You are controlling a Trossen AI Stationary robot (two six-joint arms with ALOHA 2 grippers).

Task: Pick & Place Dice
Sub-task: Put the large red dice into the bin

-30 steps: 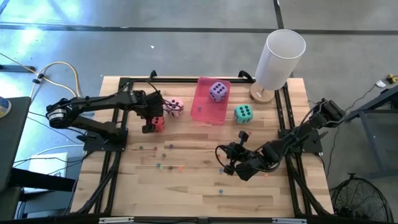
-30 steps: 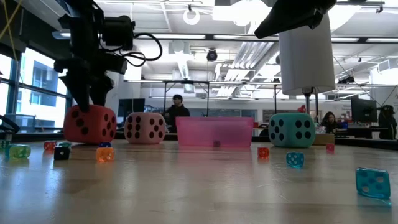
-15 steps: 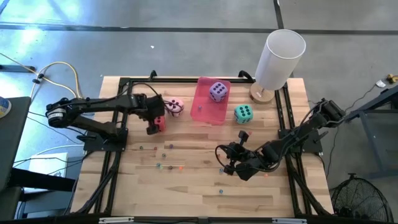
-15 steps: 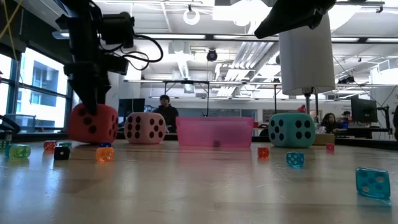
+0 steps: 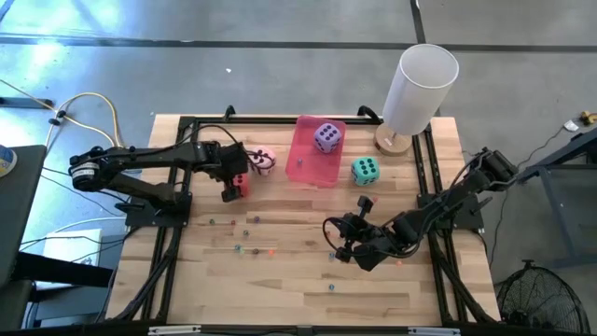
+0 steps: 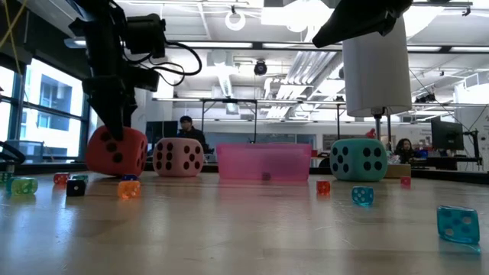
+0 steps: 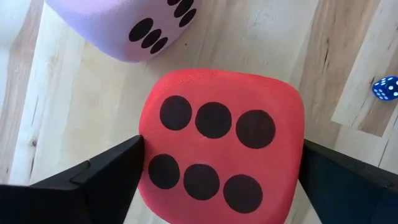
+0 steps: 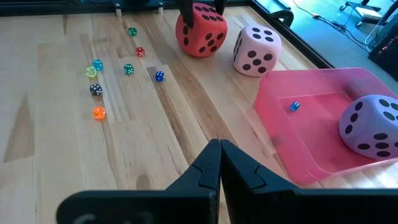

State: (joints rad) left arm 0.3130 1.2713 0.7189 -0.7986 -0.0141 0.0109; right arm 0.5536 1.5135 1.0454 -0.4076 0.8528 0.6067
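L gripper [image 7: 217, 171] straddles red die [image 7: 221, 146], fingers at its sides, grasping it, tilted, beside pink die [image 6: 178, 157]. R gripper [image 8: 220, 163] clenched, empty, above table [image 5: 280, 280].

red die [image 6: 116, 151] tipped on the table, left hand [image 6: 114, 130] closed in around it, background person [image 6: 187, 128] walked leftward

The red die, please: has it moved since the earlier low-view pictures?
Yes. The red die has tilted on the table, shifting slightly toward the pink die, which stays put.
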